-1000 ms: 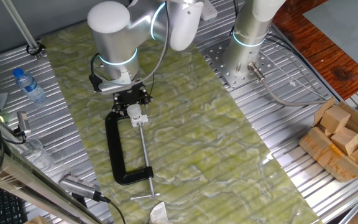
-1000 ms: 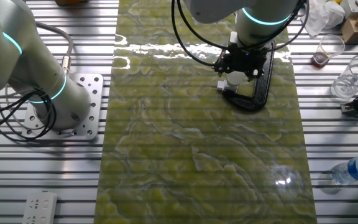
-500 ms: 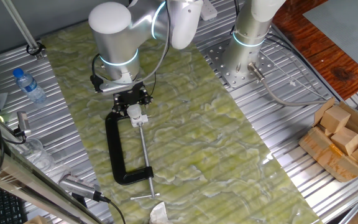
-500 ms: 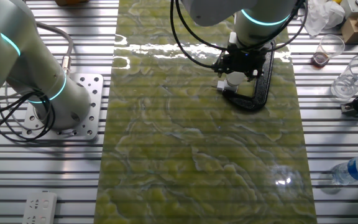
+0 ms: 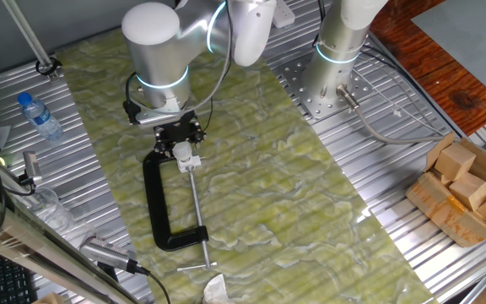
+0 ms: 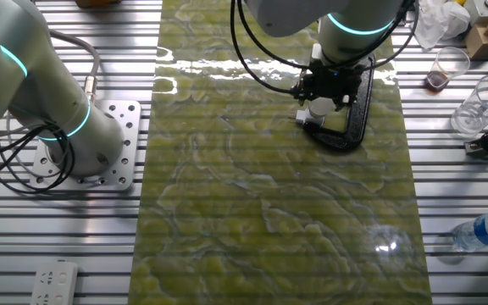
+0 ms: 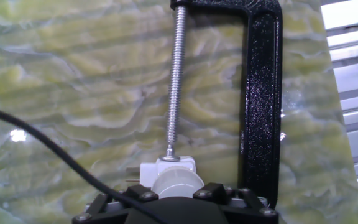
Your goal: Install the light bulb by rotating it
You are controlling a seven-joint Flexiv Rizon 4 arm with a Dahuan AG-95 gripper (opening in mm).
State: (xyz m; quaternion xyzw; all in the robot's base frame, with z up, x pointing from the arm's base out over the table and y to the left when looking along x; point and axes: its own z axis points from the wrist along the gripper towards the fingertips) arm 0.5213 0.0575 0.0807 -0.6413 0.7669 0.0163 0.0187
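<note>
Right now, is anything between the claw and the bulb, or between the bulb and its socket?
Nothing visible. The claw sits directly over the light bulb, and the bulb is already seated in the white socket fitting, which the C-clamp screw presses on.

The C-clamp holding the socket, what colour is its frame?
Black, with a bare silver screw; the C-clamp shows best in the hand view.

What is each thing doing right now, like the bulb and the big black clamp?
light bulb: upright in the socket, under the gripper.
gripper: down over the bulb; grip hidden.
socket fitting: pressed by the clamp screw.
C-clamp: lying flat.
water bottle: standing, capped.
</note>
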